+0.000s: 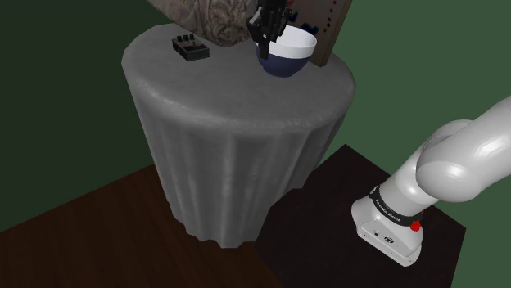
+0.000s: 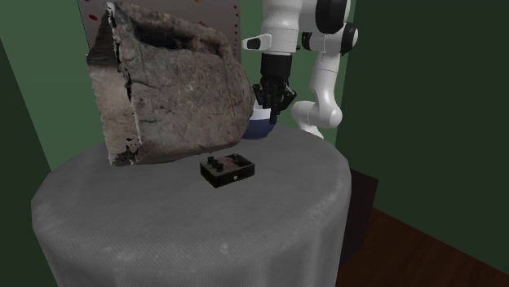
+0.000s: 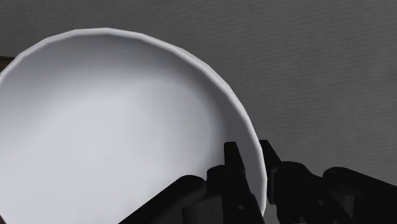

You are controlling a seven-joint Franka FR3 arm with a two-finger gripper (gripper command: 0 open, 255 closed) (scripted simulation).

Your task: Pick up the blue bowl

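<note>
Hand (image 1: 267,31) is clamped on the blue bowl (image 1: 288,51) at the rim. In the wrist view one finger (image 3: 232,167) sits inside the white interior and the other outside, with the rim pinched between them. The hand comes straight down onto the rim edge, so the rest of the bowl extends away from it. The bowl is at the far side of the round draped table (image 1: 237,114), just beside the grey rock-like lump and in front of a brown board (image 1: 330,33). Can't tell if its base is touching the cloth. The black pedal box (image 2: 227,169) sits well apart, mid-table.
</note>
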